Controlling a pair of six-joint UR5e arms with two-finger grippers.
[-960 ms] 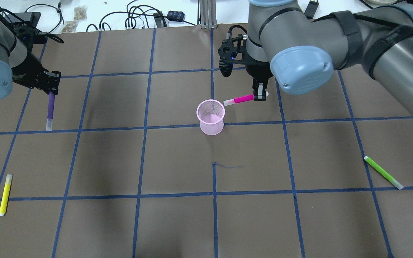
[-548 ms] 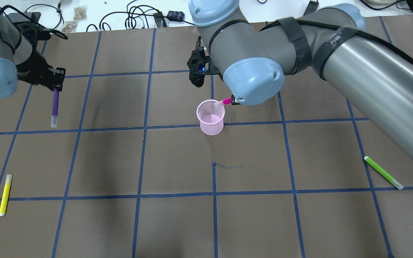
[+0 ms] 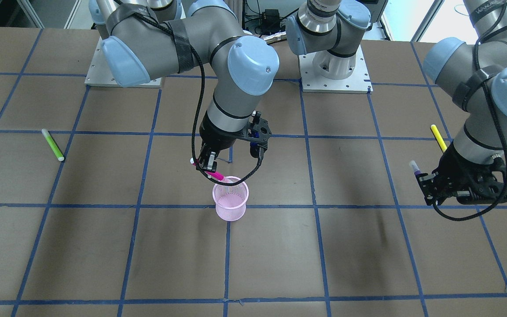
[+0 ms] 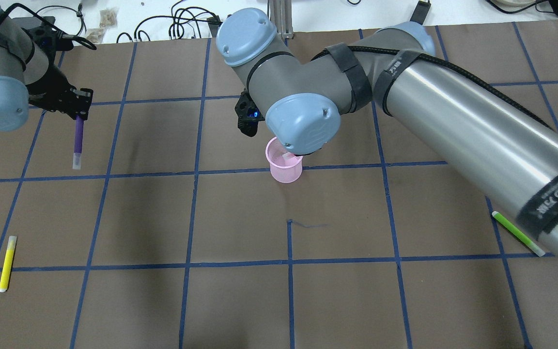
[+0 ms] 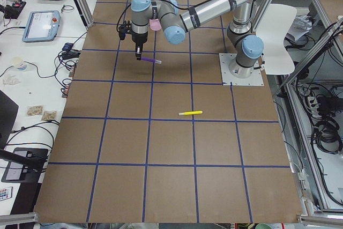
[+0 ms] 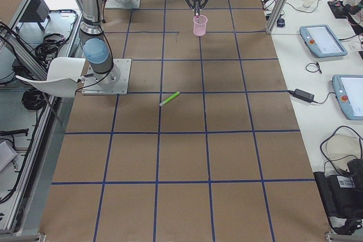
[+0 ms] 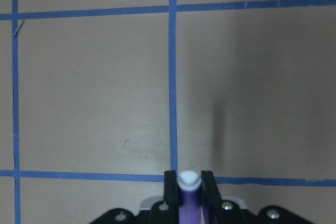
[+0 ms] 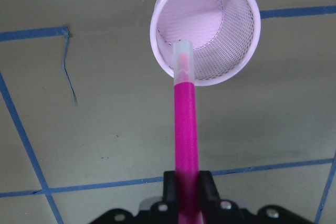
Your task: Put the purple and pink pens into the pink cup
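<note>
Right gripper (image 8: pixel 187 183), right wrist view: clenched on the pink pen (image 8: pixel 185 124). Capped end sits over the mouth of the pink cup (image 8: pixel 239 35), just inside the near rim, not yet down in it.
Left gripper (image 7: pixel 188 182), left wrist view: clenched on the purple pen (image 7: pixel 188 196), cap pointing out over bare table (image 7: pixel 94 87). Cup not in shot.
Front view: pink pen (image 3: pixel 215 176) slants down from the right gripper (image 3: pixel 205 166) to the rim of the pink cup (image 3: pixel 230 207). Purple pen (image 3: pixel 416 171) is carried well apart, near a yellow pen (image 3: pixel 438 137) lying flat. Green pen (image 3: pixel 53 145) lies off on the other side.
Overhead: right wrist hides its gripper. Only the capped end of the pink pen (image 4: pixel 287 157) shows, inside the cup's outline (image 4: pixel 284 173).
Change, overhead: a second ago the pink pen hung beside the cup, clear of it. Half a second ago its cap reached the rim; now it is over the opening. The left gripper (image 4: pixel 80 111) has crept slightly cupward.
Side views: too small to judge grip. The pink cup (image 6: pixel 200 25) seems to sit right under the far-end gripper.
Meaning: pink pen looks lined up; lowering and letting go remain. Purple pen comes after, and neither is in yet.
</note>
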